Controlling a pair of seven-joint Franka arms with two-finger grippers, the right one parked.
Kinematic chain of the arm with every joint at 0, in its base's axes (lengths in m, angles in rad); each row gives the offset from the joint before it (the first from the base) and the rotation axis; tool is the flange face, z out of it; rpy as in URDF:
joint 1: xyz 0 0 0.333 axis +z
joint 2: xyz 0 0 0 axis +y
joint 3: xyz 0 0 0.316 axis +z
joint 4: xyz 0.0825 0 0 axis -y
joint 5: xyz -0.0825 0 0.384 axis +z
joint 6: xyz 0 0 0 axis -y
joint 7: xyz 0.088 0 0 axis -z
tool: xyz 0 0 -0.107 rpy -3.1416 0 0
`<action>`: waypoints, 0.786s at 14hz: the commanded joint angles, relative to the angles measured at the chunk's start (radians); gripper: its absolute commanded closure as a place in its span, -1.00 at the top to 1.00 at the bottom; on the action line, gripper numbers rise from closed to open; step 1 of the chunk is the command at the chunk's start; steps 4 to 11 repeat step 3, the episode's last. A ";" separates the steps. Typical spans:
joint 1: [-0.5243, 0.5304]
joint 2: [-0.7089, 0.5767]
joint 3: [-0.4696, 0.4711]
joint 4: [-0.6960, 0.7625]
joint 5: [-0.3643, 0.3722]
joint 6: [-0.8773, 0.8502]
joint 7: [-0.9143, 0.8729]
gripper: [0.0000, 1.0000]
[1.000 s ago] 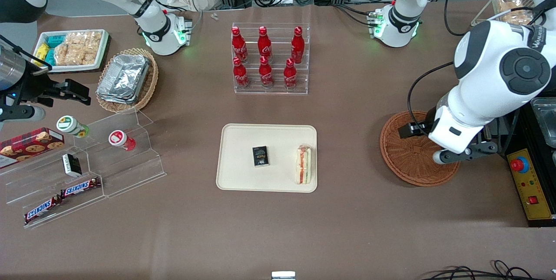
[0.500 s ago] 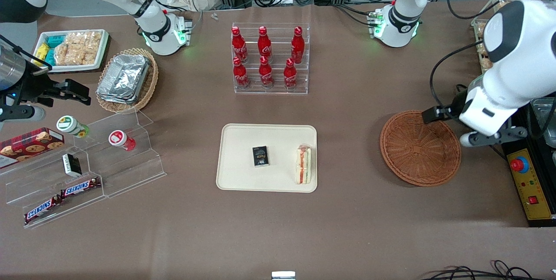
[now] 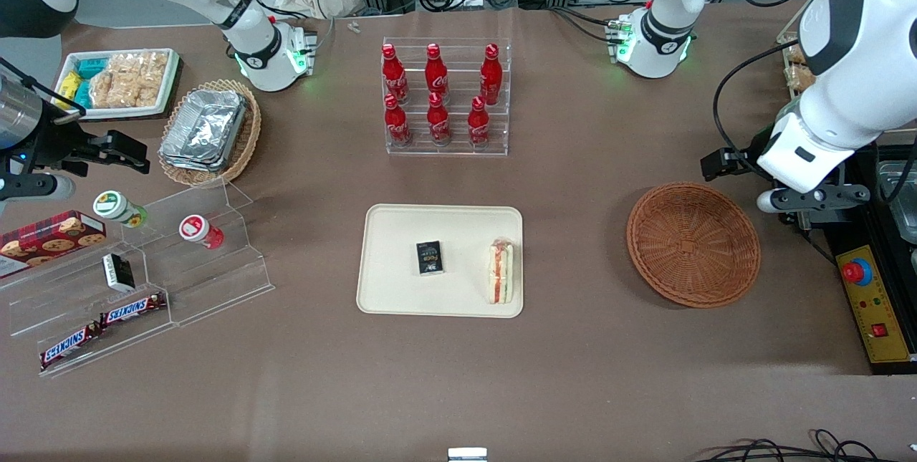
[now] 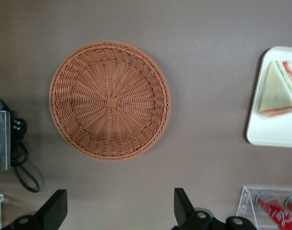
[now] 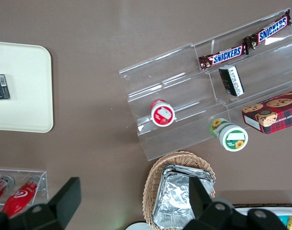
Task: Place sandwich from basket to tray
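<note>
The sandwich (image 3: 500, 273) (image 4: 279, 90), a wrapped white wedge with red and green filling, lies on the cream tray (image 3: 401, 233) (image 4: 273, 134) at the tray's edge nearest the basket. The reddish-brown wicker basket (image 3: 693, 243) (image 4: 110, 100) sits beside the tray toward the working arm's end, with nothing in it. My gripper (image 3: 813, 198) (image 4: 119, 203) hangs above the table just off the basket's rim, farther from the front camera than the basket's centre. It is open, and nothing is between its fingers.
A small black box (image 3: 430, 258) lies mid-tray. An acrylic rack of red bottles (image 3: 444, 97) (image 4: 270, 211) stands farther back. A yellow control box with a red button (image 3: 870, 304) sits beside the basket. A tiered acrylic snack stand (image 3: 179, 261) is toward the parked arm's end.
My arm has swung off the basket toward the working arm's end of the table and away from the front camera, uncovering the whole basket. The sandwich and tray have not moved.
</note>
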 commanded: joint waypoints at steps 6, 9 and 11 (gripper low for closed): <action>-0.015 0.146 0.011 0.225 0.014 -0.179 0.086 1.00; -0.015 0.146 0.011 0.225 0.014 -0.179 0.086 1.00; -0.015 0.146 0.011 0.225 0.014 -0.179 0.086 1.00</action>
